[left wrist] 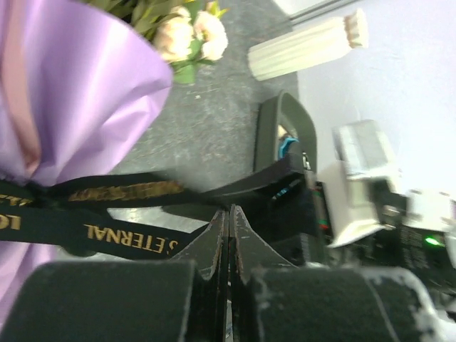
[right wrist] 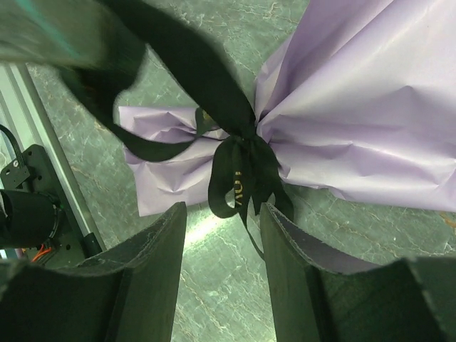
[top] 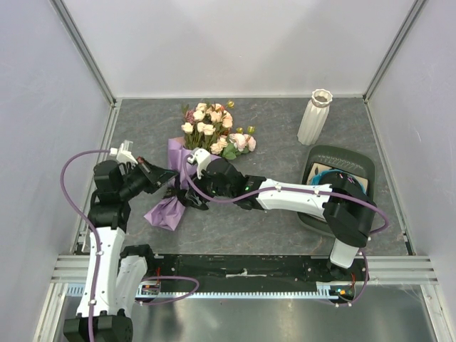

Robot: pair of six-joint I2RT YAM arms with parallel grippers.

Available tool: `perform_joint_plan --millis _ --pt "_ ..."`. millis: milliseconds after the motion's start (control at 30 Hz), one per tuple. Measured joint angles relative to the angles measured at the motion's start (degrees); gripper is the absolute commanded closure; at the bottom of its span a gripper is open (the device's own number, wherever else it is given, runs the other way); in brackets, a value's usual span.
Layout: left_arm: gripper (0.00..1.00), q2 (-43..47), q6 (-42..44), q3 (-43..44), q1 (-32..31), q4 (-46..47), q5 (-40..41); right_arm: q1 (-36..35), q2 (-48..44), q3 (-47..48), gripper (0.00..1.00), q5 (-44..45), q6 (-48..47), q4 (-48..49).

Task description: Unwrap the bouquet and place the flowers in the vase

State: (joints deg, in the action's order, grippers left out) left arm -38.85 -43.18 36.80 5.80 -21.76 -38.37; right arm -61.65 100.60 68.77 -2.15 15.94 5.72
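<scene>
Shows the bouquet (top: pixel 178 152) lying wrapped left of mid-table, well apart from the vase (top: pixel 314 116), black ribbon (right wrist: pixel 239 167) knotted. Pinches a ribbon tail in the closed left gripper (left wrist: pixel 228 217), faces the knot with the half-spread, empty right gripper (right wrist: pixel 222 214). Risks dragging the bouquet or jamming the knot if pulled unpinned.

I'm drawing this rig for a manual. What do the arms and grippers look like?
The left arm and right arm have white links, black joints and a purple cable each. The left gripper and right gripper have dark, tapered fingers.
</scene>
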Motion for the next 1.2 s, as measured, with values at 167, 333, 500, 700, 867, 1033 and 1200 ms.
perform_joint_plan --millis 167,333,500,700,867,1033,1200 --pt "0.98 1.36 -1.36 6.03 -0.39 -0.09 -2.84 0.00 0.00 0.04 0.45 -0.61 0.39 0.28" --pt "0.98 1.73 -2.25 13.35 -0.48 -0.02 -4.31 0.00 0.02 0.04 0.45 -1.05 0.39 0.37" --pt "0.98 0.74 -4.33 20.24 -0.55 2.01 -5.84 0.00 0.02 0.04 0.45 -0.83 0.39 0.87" --pt "0.98 -3.34 -7.08 27.43 -1.57 3.61 -8.39 0.00 -1.36 -1.40 0.44 3.32 0.42 1.11" --pt "0.98 -4.17 -8.70 28.04 -3.67 4.52 -8.81 0.33 -7.30 -5.66 0.39 8.72 0.39 1.11" --pt "0.98 -2.62 -10.03 22.80 -6.34 6.21 -9.09 2.10 -15.21 -10.78 0.34 12.13 0.28 0.98" --pt "0.98 -1.49 -8.98 19.32 -7.17 1.62 -5.05 4.11 -14.86 -11.41 0.32 6.34 -1.73 0.98"
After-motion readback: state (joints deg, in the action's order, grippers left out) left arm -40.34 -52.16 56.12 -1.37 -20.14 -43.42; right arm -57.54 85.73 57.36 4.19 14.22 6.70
